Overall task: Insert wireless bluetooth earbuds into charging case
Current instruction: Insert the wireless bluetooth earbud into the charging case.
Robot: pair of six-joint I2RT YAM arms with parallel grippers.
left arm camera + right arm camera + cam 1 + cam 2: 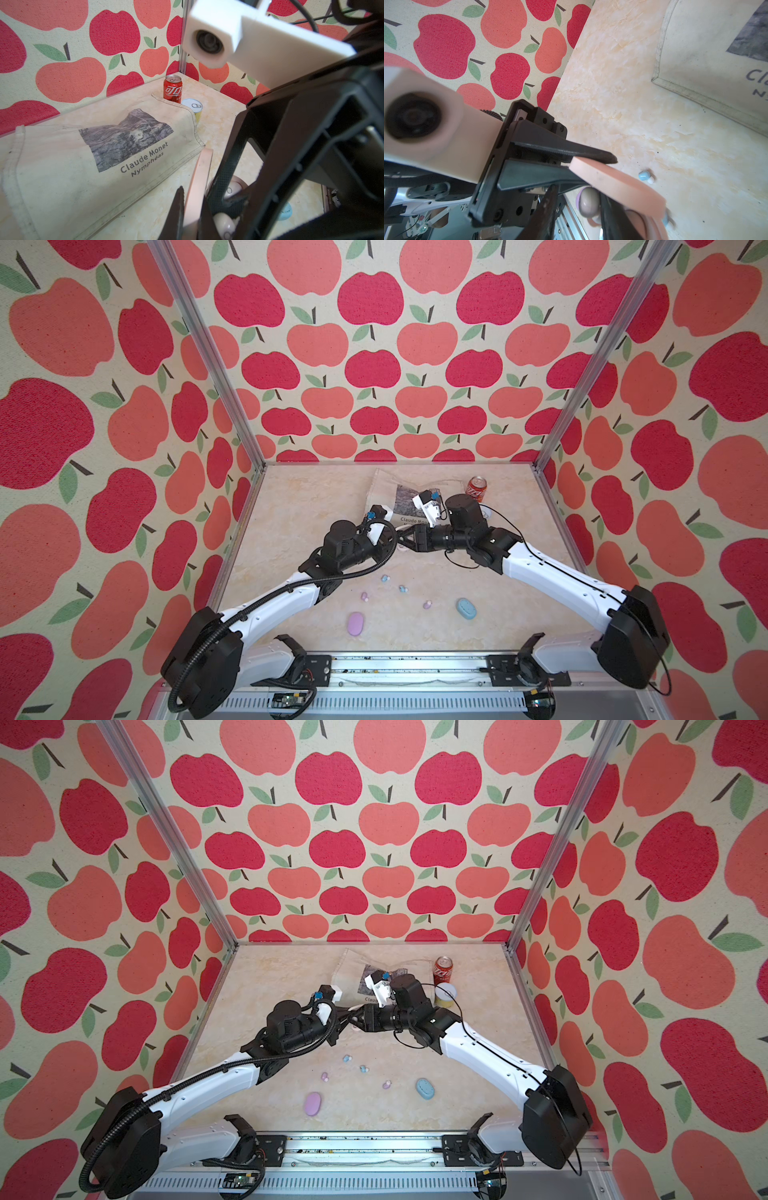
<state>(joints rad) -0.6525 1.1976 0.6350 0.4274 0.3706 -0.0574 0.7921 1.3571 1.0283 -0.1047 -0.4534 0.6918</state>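
Meeting at the middle of the frame in both top views, the two arms crowd over an opened pink case [654,226]. The left gripper [591,166] is clamped on the raised pink lid [623,187], and the right gripper [578,192] has its jaws parted around a pale pink bud [588,202] down at the case's base, though I can't tell whether either finger touches it. Lower in the frame, between the arms, four more earbuds lie loose on the table [299,506]: two light blue buds [385,578] and two lilac buds [364,596], with a closed lilac case [355,623] and blue case [467,609] below them.
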